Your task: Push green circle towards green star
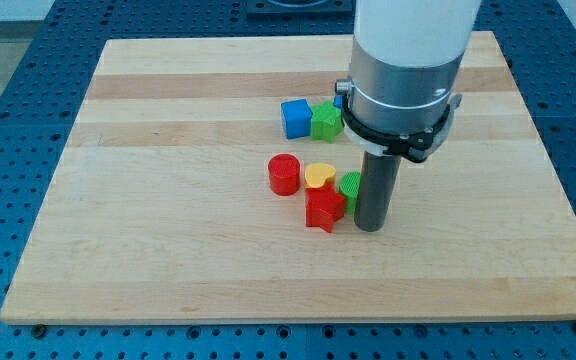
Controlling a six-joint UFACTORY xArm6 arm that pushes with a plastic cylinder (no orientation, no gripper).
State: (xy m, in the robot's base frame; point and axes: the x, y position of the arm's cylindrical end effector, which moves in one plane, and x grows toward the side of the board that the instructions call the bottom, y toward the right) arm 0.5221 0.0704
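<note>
My tip [369,226], a plain dark rod with nothing to clamp, rests on the pale wooden bench [168,250], touching the green circle block [349,186] on the view's right. The green star block [325,121] sits well above, beside a blue cube [295,117]. The push looks barely begun.

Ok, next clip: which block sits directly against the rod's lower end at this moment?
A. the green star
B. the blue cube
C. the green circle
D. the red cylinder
C: my tip stands right beside the green circle, on its right in the view, partly hiding it, while the blue cube, green star and red cylinder all sit apart from it.
</note>
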